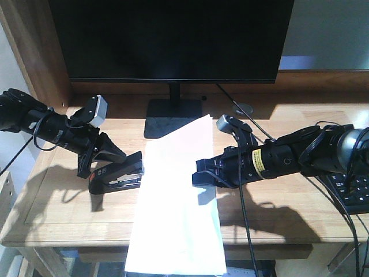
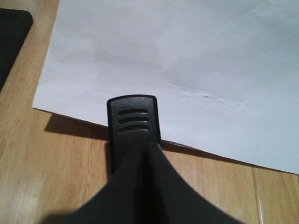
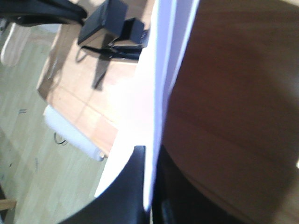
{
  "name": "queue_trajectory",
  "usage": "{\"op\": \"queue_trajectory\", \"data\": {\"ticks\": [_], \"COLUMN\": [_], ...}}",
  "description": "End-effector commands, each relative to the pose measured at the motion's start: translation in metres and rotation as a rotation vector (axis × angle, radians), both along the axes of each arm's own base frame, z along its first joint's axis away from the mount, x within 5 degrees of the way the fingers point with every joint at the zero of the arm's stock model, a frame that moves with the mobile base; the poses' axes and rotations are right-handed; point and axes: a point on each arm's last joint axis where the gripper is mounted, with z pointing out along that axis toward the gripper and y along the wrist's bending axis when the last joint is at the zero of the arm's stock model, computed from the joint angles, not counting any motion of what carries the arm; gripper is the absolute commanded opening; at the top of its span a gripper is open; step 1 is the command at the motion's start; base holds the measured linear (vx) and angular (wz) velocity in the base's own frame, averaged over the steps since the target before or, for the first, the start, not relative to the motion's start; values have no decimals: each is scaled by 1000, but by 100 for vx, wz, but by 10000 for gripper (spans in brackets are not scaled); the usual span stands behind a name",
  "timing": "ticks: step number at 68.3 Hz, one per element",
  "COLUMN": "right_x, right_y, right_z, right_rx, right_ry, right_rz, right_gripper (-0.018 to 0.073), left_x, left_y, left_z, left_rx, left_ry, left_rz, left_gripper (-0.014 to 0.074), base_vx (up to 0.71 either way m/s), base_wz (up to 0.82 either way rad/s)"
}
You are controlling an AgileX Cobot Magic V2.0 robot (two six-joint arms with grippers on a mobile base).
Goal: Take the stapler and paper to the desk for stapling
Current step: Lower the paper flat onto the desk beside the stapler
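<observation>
The robot's left arm [image 1: 40, 124] reached in from the left edge of the front view, sloping down and to the right over the desk [image 1: 57, 213]. Its left claw [image 1: 112, 157] sat at the rear top of the stapler [image 1: 118, 178]. In the left wrist view the dark fingers [image 2: 131, 186] narrowed to a single point over the stapler's ridged black top, drawn together with no gap showing between them, on top of the tool and not around its sides.

The stapler stood on the desk at centre left of the front view, its long axis running nearly left to right. Its nose pointed right, mouth parted, and overlapped the left edge of the paper [image 1: 179, 202].

The right arm [image 1: 288, 158] came in from the right edge, stretched almost level toward the left. Its right claw [image 1: 204, 173] was clamped on the sheet's right edge. The right wrist view showed the white edge pinched between one black finger [image 3: 133, 186] and a darker one beside it.

The paper was held up over the middle of the desk. Its long axis ran from just beside the foot of the monitor [image 1: 173, 40] at upper centre down to the bottom of the frame, where the near end hung past the desk's front edge. A keyboard [image 1: 354, 190] showed at the far right, partly behind the right arm.
</observation>
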Motion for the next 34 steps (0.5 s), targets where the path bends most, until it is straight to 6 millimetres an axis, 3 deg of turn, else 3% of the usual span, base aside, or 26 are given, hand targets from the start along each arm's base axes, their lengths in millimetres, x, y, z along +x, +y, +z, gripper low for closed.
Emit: {"op": "queue_trajectory", "data": {"ticks": [1, 17, 34], "right_x": [6, 8, 2], "right_y": [-1, 0, 19], "right_z": [24, 23, 22], "right_rx": [25, 16, -24], "right_ry": [-81, -90, -144], "right_rz": [-30, -55, -32], "right_gripper": [-1, -1, -1], "left_x": [0, 0, 0], "left_y": [-5, -5, -5], "left_z": [35, 35, 35], "left_rx": [-64, -64, -64], "left_ry": [-61, -61, -61], "left_rz": [-2, -2, -2], "left_gripper": [-6, -6, -6], "base_vx": [0, 0, 0], "base_wz": [0, 0, 0]}}
